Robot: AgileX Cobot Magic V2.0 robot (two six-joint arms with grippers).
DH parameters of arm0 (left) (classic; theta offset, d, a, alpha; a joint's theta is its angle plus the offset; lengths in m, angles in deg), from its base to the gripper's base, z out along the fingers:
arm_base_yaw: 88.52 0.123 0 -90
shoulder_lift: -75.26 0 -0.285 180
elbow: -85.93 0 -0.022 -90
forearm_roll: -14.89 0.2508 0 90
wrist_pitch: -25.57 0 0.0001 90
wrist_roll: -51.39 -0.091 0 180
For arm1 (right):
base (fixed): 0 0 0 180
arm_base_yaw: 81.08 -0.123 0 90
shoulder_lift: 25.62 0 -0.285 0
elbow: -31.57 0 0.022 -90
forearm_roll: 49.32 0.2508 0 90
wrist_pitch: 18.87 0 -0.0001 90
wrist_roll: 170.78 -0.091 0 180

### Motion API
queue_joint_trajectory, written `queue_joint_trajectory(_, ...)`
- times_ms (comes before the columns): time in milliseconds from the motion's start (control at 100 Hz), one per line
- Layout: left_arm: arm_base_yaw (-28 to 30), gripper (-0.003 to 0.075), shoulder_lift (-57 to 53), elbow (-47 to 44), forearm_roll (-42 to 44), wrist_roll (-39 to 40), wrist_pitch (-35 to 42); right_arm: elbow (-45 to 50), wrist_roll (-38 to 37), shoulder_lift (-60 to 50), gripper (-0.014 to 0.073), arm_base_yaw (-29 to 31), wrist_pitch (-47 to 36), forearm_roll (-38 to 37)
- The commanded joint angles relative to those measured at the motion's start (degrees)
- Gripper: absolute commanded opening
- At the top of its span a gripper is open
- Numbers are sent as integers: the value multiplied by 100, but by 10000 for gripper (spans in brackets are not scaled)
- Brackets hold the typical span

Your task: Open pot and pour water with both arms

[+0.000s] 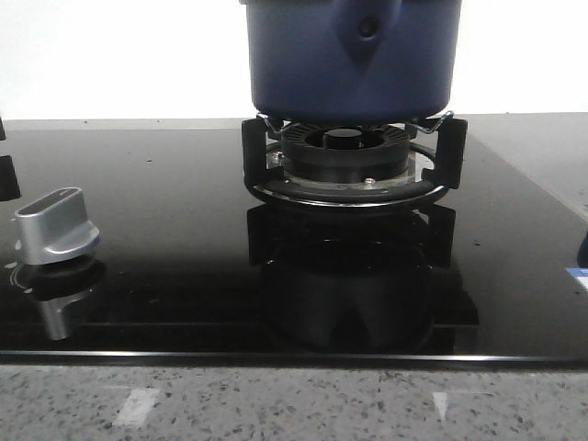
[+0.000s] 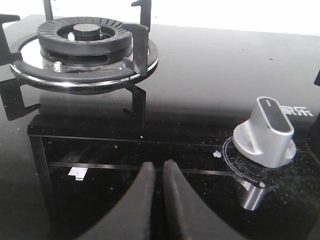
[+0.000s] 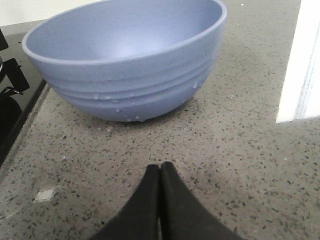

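Observation:
The dark navy-blue pot (image 1: 349,64) stands on the gas burner's black supports (image 1: 344,152) at the back middle of the glass hob. Its teardrop handle mount (image 1: 367,28) faces me, and its top is cut off by the frame. My left gripper (image 2: 158,167) is shut and empty, low over the black glass near a silver knob (image 2: 264,132). My right gripper (image 3: 160,167) is shut and empty over the speckled counter, in front of a light blue bowl (image 3: 125,55). Neither gripper shows in the front view.
The silver knob (image 1: 57,225) sits at the hob's left. A burner with no pot on it (image 2: 85,42) shows in the left wrist view. A small dark object's edge (image 1: 582,257) shows at the far right. The speckled stone counter (image 1: 294,404) runs along the front.

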Motion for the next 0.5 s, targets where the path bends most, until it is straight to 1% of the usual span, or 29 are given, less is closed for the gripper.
queue_joint_trajectory(0,26,-20,-150,-184,28,57,369,170,34,-123,-74,29,-118,-100)
queue_joint_trajectory(130,26,-20,-150,-184,485,57,566,170,34,-123,-74,29,-118,-100)
queue_joint_trajectory(350,26,-20,-150,-184,495,57,767,160,34,-123,-74,29,-141,-107)
queue_joint_trajectory(490,26,-20,-150,-184,495,57,767,160,34,-123,-74,29,-618,-191)
